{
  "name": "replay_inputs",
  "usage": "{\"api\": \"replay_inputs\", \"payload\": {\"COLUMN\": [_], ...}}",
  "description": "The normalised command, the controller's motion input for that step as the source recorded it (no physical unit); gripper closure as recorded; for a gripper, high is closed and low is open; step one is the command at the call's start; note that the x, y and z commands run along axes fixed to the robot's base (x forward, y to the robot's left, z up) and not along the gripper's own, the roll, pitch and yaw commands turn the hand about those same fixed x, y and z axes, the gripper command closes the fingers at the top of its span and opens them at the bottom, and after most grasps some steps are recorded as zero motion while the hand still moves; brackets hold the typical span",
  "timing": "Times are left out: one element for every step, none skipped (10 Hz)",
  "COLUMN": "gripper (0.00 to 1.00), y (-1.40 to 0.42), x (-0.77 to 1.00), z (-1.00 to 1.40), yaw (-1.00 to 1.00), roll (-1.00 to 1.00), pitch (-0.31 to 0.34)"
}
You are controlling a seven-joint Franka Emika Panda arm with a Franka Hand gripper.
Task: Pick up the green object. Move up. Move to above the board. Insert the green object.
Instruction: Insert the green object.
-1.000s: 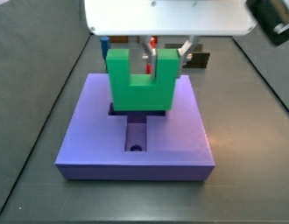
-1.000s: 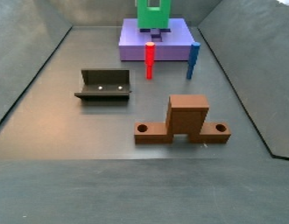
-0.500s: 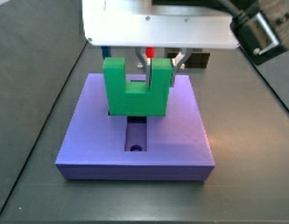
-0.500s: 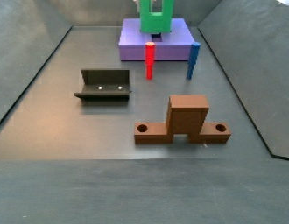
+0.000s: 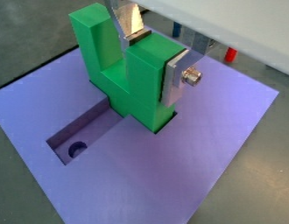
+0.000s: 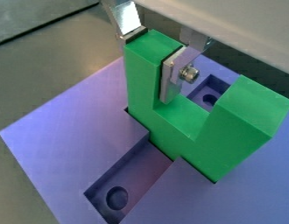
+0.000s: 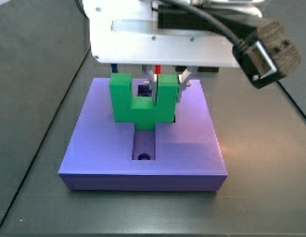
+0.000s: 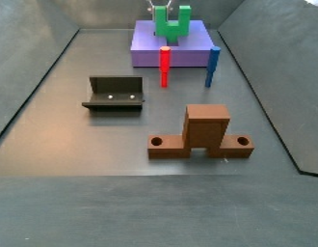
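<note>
Gripper [image 5: 151, 54] clamped one prong of the green object [image 5: 126, 70], its base seated in the board [image 5: 206, 140] recess; brown block [image 8: 200, 132] sat well apart, nearer.

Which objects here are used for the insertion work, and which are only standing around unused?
Used for the work:
- green object, one prong between the fingers of the gripper, its base in the recess
- board

Standing around:
- red peg
- blue peg
- brown block
- fixture
</note>
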Motion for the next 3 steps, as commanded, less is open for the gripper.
{"api": "replay_inputs", "payload": {"gripper": [1.00,1.00,1.00], "y": [0.00,0.00,0.00], "x": [0.00,0.00,0.00], "z": [-0.18,-0.11,0.00], "yaw": [-0.01,-0.03,0.00], "roll": [0.04,0.04,0.00], "pitch": [0.017,0.021,0.000]}}
